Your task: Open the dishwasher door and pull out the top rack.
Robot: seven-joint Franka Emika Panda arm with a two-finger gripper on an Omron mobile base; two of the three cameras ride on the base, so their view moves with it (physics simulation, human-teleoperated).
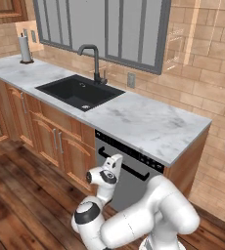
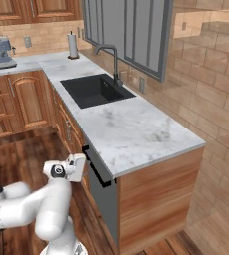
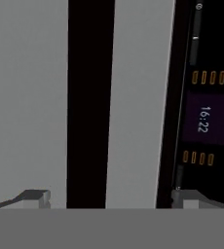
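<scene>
Two small dark fingertips of the white arm's tool (image 3: 109, 197) stand spread wide and empty in the hand view, one on each side of the long black bar handle (image 3: 91, 102) that runs across the flat grey metal dishwasher door (image 3: 28, 97), with none of the door's parts pinched between them. Beside the handle in that view sits the black control strip (image 3: 204, 107), showing a small lit clock display and rows of orange marks. From the left base view the dishwasher door (image 1: 129, 188) is seen shut, set under the right end of the white marbled surface (image 1: 144, 124), and the arm's hand (image 1: 112, 171) is raised close in front of the door, just below the bar handle (image 1: 126, 168). From the right base view the same hand (image 2: 76, 167) faces the door's grey panel (image 2: 104, 201) from the side, level with the handle (image 2: 96, 172). Further along the surface lie a black rectangular sink (image 1: 80, 92) with a dark curved tap (image 1: 94, 61), a roll of white paper towel on an upright holder (image 1: 25, 49), and brown wooden cabinet doors (image 1: 51, 139) beneath. With the door closed, the top rack cannot be seen.
</scene>
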